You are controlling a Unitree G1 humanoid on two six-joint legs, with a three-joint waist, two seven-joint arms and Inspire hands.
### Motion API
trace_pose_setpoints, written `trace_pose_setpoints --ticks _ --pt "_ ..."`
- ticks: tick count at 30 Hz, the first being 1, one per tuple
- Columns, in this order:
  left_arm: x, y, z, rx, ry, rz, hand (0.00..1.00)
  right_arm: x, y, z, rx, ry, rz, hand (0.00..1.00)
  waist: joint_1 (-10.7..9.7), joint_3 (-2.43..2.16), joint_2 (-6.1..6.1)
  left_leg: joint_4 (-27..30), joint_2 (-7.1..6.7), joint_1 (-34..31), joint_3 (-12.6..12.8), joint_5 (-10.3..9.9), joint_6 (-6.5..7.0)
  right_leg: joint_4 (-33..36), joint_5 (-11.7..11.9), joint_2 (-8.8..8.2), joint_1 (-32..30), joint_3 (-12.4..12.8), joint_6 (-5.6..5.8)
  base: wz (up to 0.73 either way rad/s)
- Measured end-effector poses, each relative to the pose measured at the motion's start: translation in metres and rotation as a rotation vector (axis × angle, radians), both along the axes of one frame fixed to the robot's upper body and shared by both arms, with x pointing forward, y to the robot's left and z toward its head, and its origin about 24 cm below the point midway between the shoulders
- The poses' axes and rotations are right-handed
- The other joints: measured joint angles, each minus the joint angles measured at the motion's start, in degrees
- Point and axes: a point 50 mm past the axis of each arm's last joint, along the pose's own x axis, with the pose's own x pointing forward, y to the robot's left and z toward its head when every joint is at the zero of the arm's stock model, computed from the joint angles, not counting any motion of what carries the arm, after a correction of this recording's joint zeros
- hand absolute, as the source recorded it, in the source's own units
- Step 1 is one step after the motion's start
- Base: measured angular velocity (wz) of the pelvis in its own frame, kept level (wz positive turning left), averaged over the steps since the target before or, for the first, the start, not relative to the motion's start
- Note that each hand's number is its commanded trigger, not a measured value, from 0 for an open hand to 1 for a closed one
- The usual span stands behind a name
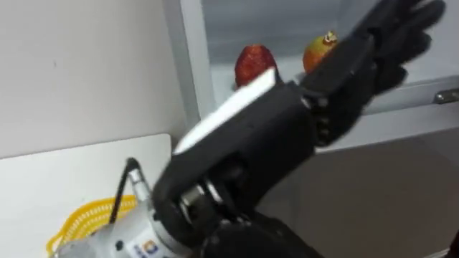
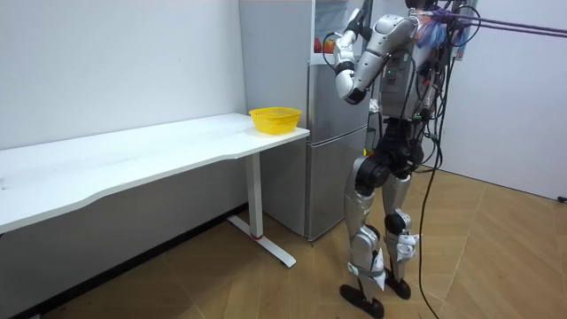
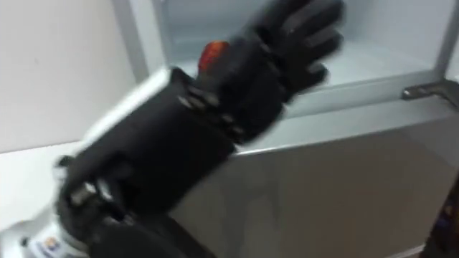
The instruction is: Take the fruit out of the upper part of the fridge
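The upper fridge compartment (image 1: 215,29) stands open in front of me. On its white shelf (image 1: 423,80) sit a red fruit (image 1: 254,64) and, to its right, an orange fruit (image 1: 319,51). My left arm rises from the lower left, and its black left hand (image 1: 399,32) is raised in front of the compartment with straight, spread fingers, to the right of the orange fruit and in front of it. Nothing is in the hand. In the right eye view the left hand (image 3: 297,39) covers the orange fruit, and the red fruit (image 3: 214,51) shows just left of the wrist.
A yellow basket (image 1: 90,221) stands on the white table (image 1: 64,175) to the left of the fridge (image 2: 337,159). A metal fitting (image 1: 446,95) juts out at the shelf's right end. I stand close to the fridge front, beside the table's end (image 2: 283,137).
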Motion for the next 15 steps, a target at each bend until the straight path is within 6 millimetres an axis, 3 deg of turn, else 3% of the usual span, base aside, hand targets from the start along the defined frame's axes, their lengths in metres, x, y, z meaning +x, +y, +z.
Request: trace_pose_setpoints --ticks 1,5,9,15 --pt "0.002 0.009 0.002 -0.030 -0.001 0.054 0.00 -0.004 0.000 -0.001 -0.005 0.005 -0.006 0.00 0.97 -0.25 -0.06 0.03 0.00 0.16 0.10 0.00 0.00 0.00 -0.04 -0.03 -0.01 0.05 -0.04 0.00" --pt "0.004 0.034 0.008 -0.151 -0.010 0.218 0.00 -0.018 0.003 -0.003 -0.011 0.025 -0.012 0.00 1.65 -0.24 -0.10 0.11 -0.11 0.71 -0.21 0.03 -0.04 0.00 -0.11 -0.14 0.77 -0.26 -0.09 0.04" --pt "0.003 0.070 -0.006 -0.220 0.042 0.470 0.00 -0.041 0.003 -0.005 -0.017 0.059 -0.079 0.00 2.38 -0.75 -0.70 0.20 -0.41 1.47 -0.70 0.06 -0.01 0.31 -0.92 -0.46 1.05 -0.94 -0.08 0.05" --pt "-0.009 0.126 -0.023 -0.343 0.106 0.864 0.00 -0.067 0.002 -0.005 -0.019 0.100 -0.145 0.00 4.08 -0.63 -0.78 0.34 -0.65 1.46 -1.80 0.02 0.02 0.23 -0.97 -0.27 1.71 -1.88 -0.06 0.08"
